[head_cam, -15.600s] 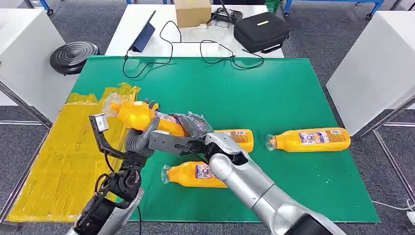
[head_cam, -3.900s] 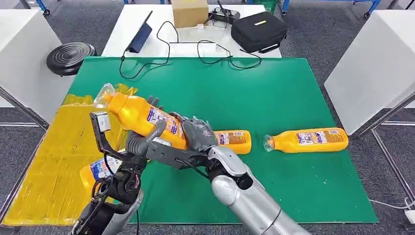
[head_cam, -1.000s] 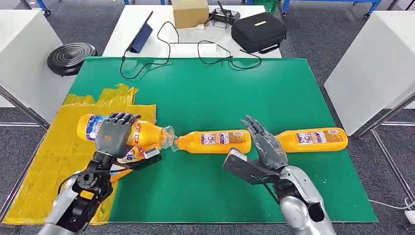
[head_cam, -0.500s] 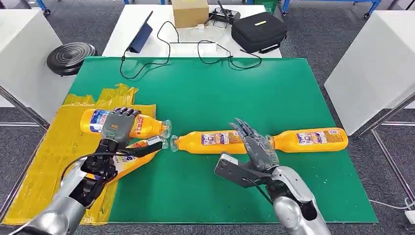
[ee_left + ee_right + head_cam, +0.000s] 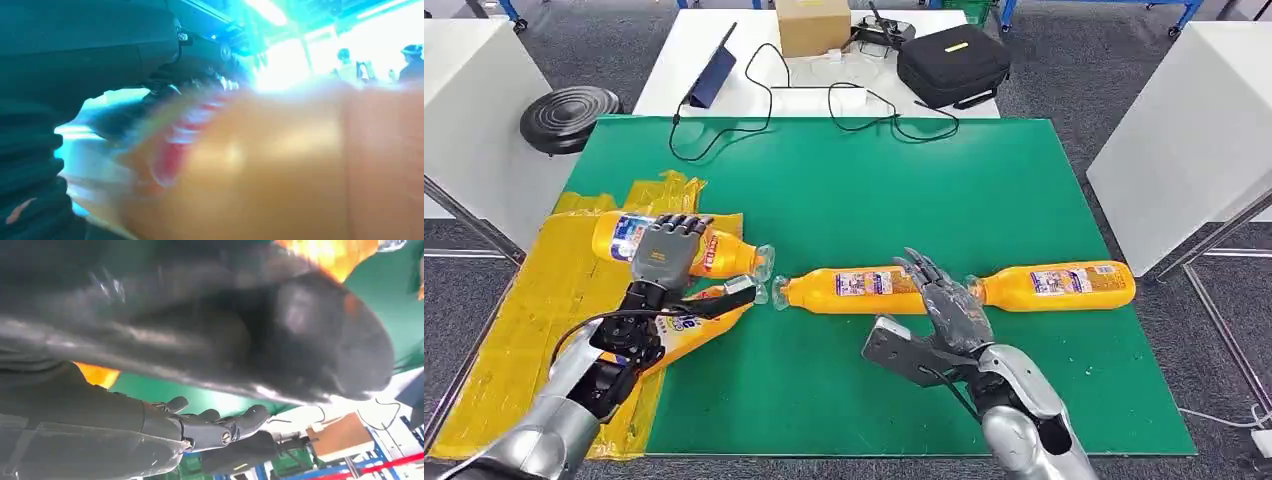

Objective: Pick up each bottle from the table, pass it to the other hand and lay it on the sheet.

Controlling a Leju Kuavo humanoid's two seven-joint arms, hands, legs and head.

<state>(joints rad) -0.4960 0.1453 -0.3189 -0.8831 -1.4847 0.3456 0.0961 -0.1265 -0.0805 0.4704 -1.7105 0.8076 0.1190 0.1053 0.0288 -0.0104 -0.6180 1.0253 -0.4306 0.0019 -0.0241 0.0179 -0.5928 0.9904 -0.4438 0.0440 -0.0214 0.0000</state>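
The left hand (image 5: 665,252) lies over an orange bottle (image 5: 686,250) on the yellow sheet (image 5: 534,330), its fingers curled across the bottle's label; whether it grips the bottle or merely rests on it cannot be told from the head view, and the left wrist view gives a blurred orange mass close against the hand. That bottle lies on its side at the sheet's edge, cap end pointing toward the green table (image 5: 874,180). Just beneath it, partly hidden by the left wrist, a second bottle (image 5: 692,322) also lies on the sheet.

The right hand (image 5: 948,300) is empty, fingers spread and extended, poised over the meeting point of two more bottles on the table. The nearer one, the middle bottle (image 5: 849,289), lies on its side with its cap close to that of the bottle under the left hand. The far bottle (image 5: 1059,285) lies in line with it, toward the table's right side.

Beyond the green table stand a white table (image 5: 754,95) with a cardboard box (image 5: 812,25), a black case (image 5: 952,62) and cables (image 5: 864,110).
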